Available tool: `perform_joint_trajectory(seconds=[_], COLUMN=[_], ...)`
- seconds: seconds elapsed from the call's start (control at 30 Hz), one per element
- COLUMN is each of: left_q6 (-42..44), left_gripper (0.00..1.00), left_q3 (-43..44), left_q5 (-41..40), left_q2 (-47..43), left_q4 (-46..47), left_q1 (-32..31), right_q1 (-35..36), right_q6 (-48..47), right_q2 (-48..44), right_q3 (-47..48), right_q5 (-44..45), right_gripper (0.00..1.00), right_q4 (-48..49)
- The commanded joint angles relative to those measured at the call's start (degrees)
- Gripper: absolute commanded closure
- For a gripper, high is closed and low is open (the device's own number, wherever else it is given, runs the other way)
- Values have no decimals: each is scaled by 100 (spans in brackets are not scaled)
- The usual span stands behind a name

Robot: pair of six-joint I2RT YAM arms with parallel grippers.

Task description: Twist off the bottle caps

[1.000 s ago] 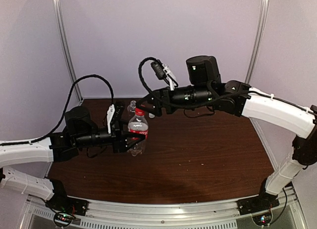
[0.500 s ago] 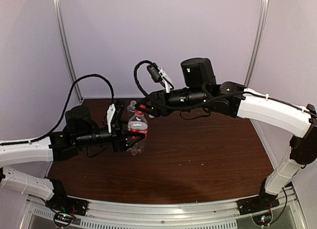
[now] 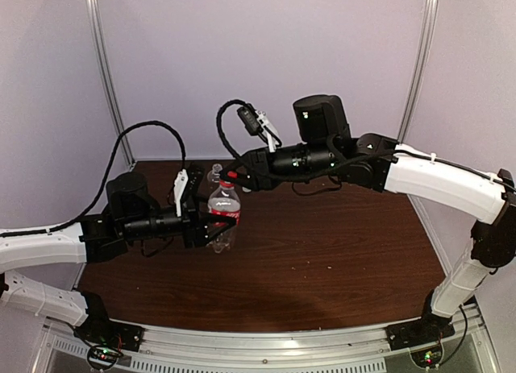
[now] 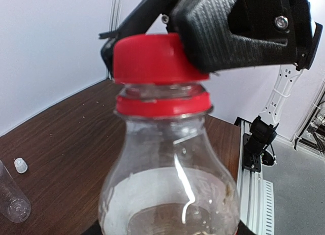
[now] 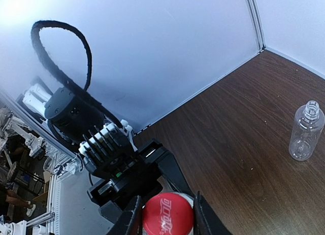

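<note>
The red-labelled bottle (image 3: 224, 216) is held upright above the table, and my left gripper (image 3: 211, 225) is shut on its body from the left. Its red cap (image 4: 152, 57) sits on the neck. My right gripper (image 5: 167, 214) comes in from the right and above, shut on that red cap (image 5: 167, 216) with a finger pressed on each side. The plain bottle (image 5: 306, 131) stands behind with its mouth open. Its white cap (image 4: 20, 165) lies on the table beside the plain bottle (image 4: 12, 199).
The brown table (image 3: 322, 252) is boxed in by pale walls at the back and sides, with a metal rail (image 3: 266, 341) along the near edge. A black cable (image 3: 234, 119) loops above the right wrist.
My right gripper was already at the red cap and its jaws have closed on it. The left gripper and the bottle have stayed where they were.
</note>
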Motion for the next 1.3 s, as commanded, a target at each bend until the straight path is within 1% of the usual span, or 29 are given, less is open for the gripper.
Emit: perform_joint_trajectory(seconds=[0.0,0.07,0.23,0.37,0.47,0.5,0.6,0.67,0.73,0.8,0.93,1.07,1.27], left_q6=[112,111,113,123,128,137,106,-38,-179,-295,-355,-322,-266], left_gripper=[70,70,70,70,70,70,70,70,70,70,70,70,70], left_q3=[164,156,149,102,-10,-44,-74,-66,-48,-55,-115,-118,-116], left_q5=[-119,-121,-109,82,705,1006,2169,2740,3119,3305,3257,3132,2912], left_q2=[-41,-50,-79,-168,-285,-328,-412,-397,-344,-286,-274,-272,-226], left_q4=[139,137,129,192,459,548,816,1012,1178,1304,1410,1402,1340], left_q1=[-19,-22,-22,-22,-17,-22,-21,-22,-14,-16,-18,-18,-22], right_q1=[49,49,49,3,-70,-87,-99,-135,-232,-318,-364,-371,-365], right_q6=[13,13,-141,-672,-1313,-1600,-2586,-3116,-3384,-3498,-3443,-3265,-2857], right_q2=[93,101,76,13,21,37,88,188,349,478,464,363,201], right_q3=[149,132,139,118,60,65,141,236,378,478,397,237,19], right_q5=[-187,-201,-227,-482,-1183,-1649,-2517,-3093,-3609,-3955,-3969,-3782,-3162], right_gripper=[68,69,78,83,84,84,83,81,81,80,81,80,71], right_q4=[144,144,106,105,142,78,-287,-592,-809,-930,-810,-560,-251])
